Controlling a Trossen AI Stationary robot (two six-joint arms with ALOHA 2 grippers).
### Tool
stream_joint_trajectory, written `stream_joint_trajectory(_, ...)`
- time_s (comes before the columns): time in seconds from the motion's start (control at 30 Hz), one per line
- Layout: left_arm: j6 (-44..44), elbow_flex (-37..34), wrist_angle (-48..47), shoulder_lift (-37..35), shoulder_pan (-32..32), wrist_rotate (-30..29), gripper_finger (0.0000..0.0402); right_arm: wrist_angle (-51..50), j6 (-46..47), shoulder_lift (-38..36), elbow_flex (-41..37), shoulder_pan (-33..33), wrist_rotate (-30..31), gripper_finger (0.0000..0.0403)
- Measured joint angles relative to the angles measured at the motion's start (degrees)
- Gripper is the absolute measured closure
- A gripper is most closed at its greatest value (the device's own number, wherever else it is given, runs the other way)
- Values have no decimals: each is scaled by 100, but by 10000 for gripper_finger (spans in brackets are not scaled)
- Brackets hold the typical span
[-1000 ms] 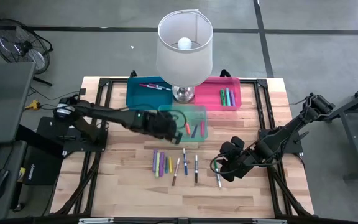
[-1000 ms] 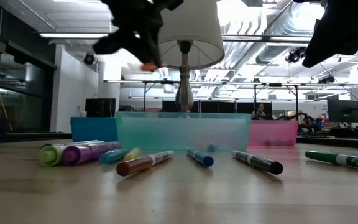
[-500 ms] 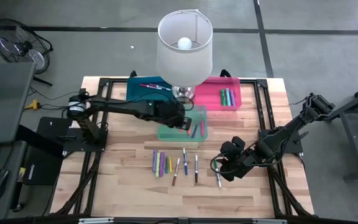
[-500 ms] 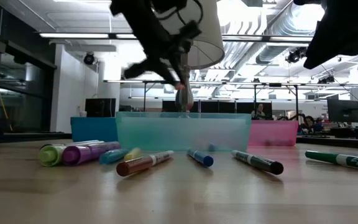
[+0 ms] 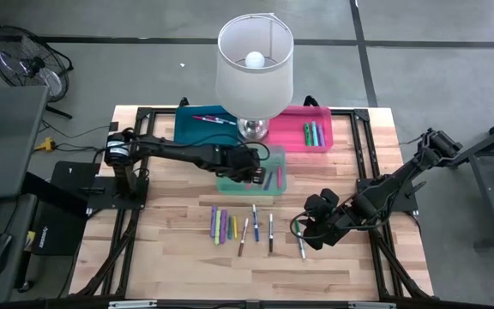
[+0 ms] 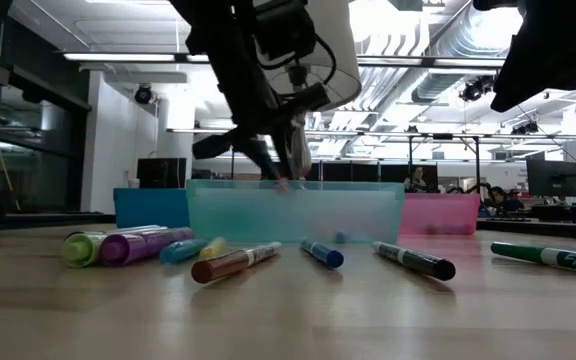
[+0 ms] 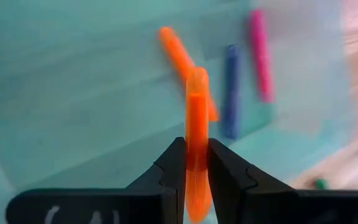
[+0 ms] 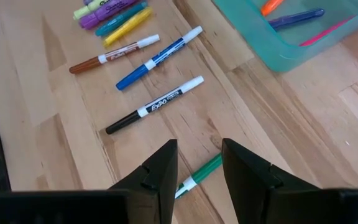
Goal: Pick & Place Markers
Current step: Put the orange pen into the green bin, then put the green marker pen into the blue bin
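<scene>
My left gripper (image 5: 250, 171) hangs over the pale green bin (image 5: 274, 153), shut on an orange marker (image 7: 196, 118). In the low view its fingers (image 6: 278, 165) reach down to the bin's rim. On the bin's floor lie an orange marker (image 7: 178, 55), a blue one (image 7: 230, 87) and a pink one (image 7: 261, 53). Several markers (image 5: 240, 227) lie in a row on the table in front of the bin. My right gripper (image 8: 199, 144) stands open above a green marker (image 8: 202, 172) at the right end of the row. My left gripper pinches the orange marker's rear part (image 7: 195, 163) between its two fingers. The marker lies along the fingers and sticks out past their tips. The fingers slant down from the table's left side. The marker is lifted clear, above the bin's floor.
A lamp (image 5: 254, 64) stands behind the green bin, between a blue bin (image 5: 197, 129) and a pink bin (image 5: 297, 129), both with markers inside. Bare wood lies at the table's near edge (image 5: 256, 279).
My left gripper has carried the orange marker toward the table's right edge and down, from in front of the green bin's left end to over its middle at rim height. It stays shut on the marker. My right arm has kept still.
</scene>
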Motion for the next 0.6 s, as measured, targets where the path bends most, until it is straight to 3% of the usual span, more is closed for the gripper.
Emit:
stream_joint_trajectory(0.13, 139, 12, 23, -16, 1, 32, 323, -15, 3, 0, 2, 0, -2, 289)
stream_joint_trajectory(0.43, 610, 84, -10, -14, 0, 275, 194, -35, 60, 0, 4, 0, -266, 289)
stream_joint_trajectory(0.6, 1034, 536, -203, -16, -129, 263, 176, -437, 655, 0, 4, 0, -500, 289)
